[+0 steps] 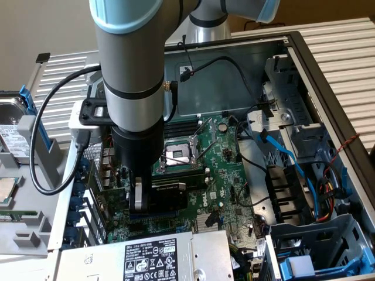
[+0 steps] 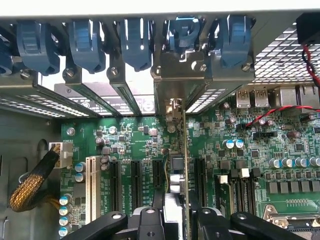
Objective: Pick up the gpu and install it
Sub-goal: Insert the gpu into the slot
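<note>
The black gripper [image 2: 176, 220] clamps the small black gpu card [image 2: 178, 167] edge-on, upright between black slots [image 2: 114, 180] of the large green motherboard [image 2: 125, 137].

Black gpu [image 1: 167, 198], green motherboard [image 1: 227, 167]

Open computer case [image 1: 328, 76], green motherboard [image 1: 227, 175], grey power supply [image 1: 152, 257], blue slot latches [image 2: 135, 42]

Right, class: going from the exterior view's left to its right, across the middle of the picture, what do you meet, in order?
hard drive → gpu → blue cable → red-black wire
</note>
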### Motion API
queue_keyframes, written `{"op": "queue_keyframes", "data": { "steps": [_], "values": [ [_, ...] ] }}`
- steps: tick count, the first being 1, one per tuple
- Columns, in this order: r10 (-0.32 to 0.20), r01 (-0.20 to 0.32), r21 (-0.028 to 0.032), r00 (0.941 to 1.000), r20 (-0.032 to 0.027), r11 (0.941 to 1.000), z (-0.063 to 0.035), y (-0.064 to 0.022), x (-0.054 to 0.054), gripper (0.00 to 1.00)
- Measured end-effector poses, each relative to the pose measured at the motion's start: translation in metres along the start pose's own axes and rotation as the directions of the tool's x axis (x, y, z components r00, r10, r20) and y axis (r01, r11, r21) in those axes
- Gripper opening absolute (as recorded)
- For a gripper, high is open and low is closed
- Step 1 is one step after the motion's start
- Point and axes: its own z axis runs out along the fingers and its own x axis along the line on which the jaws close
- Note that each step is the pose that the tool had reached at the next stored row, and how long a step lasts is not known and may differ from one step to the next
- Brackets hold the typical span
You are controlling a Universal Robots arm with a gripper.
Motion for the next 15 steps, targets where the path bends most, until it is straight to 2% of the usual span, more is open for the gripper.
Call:
{"op": "queue_keyframes", "data": {
  "steps": [15],
  "values": [
    [0.0,0.0,0.0001,1.0,0.0001,1.0,-0.0057,0.0006,-0.0001,0.29]
  ]
}}
